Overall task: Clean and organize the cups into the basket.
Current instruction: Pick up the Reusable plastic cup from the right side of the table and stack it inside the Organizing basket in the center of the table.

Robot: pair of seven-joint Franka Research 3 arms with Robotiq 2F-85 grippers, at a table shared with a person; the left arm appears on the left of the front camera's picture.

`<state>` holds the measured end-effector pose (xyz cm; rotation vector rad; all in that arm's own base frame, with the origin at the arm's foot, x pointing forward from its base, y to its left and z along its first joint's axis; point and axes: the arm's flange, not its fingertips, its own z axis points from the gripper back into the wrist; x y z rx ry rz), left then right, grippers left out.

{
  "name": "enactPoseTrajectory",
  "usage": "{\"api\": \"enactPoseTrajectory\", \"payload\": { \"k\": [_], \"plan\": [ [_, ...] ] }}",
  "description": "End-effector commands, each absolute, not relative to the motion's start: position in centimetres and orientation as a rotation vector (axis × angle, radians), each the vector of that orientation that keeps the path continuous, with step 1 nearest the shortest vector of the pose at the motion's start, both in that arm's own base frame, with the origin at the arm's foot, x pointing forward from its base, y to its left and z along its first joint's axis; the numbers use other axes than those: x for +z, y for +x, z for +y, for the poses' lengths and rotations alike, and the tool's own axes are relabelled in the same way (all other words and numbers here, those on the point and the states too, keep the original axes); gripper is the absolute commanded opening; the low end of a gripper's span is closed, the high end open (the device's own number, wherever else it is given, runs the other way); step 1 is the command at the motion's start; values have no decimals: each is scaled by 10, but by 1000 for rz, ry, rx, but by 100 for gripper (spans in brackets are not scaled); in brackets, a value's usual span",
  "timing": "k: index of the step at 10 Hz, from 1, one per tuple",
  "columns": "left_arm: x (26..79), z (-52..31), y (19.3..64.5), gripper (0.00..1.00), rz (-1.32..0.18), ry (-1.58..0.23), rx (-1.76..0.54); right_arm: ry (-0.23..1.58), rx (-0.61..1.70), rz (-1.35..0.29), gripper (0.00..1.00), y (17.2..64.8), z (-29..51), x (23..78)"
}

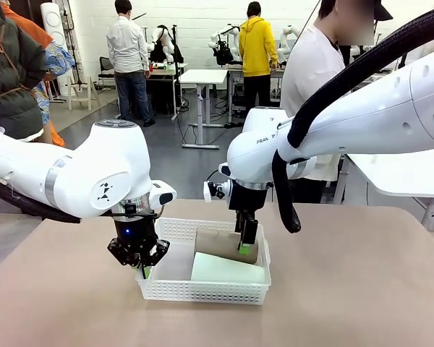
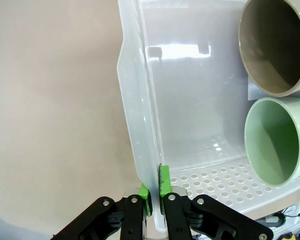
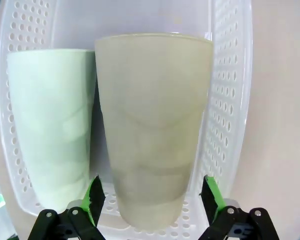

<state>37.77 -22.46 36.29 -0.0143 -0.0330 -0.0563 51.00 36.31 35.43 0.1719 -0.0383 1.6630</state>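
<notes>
Pinching the left wall of the basket point(image 1: 202, 293), the left gripper point(image 2: 154, 187) has its green pads point(image 2: 145, 197) pressed together on the thin plastic. This is most likely to stop the light basket sliding on the tabletop point(image 1: 347, 289) while the other arm works inside it. 2 cups lie on their sides in the basket, side by side, mouths toward the left gripper: the tan cup point(image 3: 155, 125) farther from the robot, the green cup point(image 3: 52, 115) nearer. The right gripper point(image 3: 152, 192) hangs at the tan cup's base end, jaws spread wide with a gap on each side, so the cup appears to rest in the basket by its own weight. Laid parallel, the 2 cups leave bare floor at the basket's left end, probably room for more.
</notes>
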Motion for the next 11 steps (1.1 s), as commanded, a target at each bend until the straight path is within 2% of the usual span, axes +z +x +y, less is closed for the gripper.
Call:
{"api": "enactPoseTrajectory", "payload": {
  "k": [1, 3, 6, 9, 11],
  "plan": [
    [365, -224, 377, 5, -35, -20, -60, 174, 1636, -58, 100, 512, 362, 361],
    [365, -224, 377, 5, -35, -20, -60, 224, 1637, -104, 100, 506, 357, 380],
    [365, -224, 377, 5, -35, -20, -60, 404, 1633, -290, 100, 469, 305, 451],
    [365, -224, 377, 5, -35, -20, -60, 635, 1548, -542, 100, 436, 179, 487],
    [365, -224, 377, 5, -35, -20, -60, 815, 1470, -718, 100, 428, 88, 482]
  ]
}}
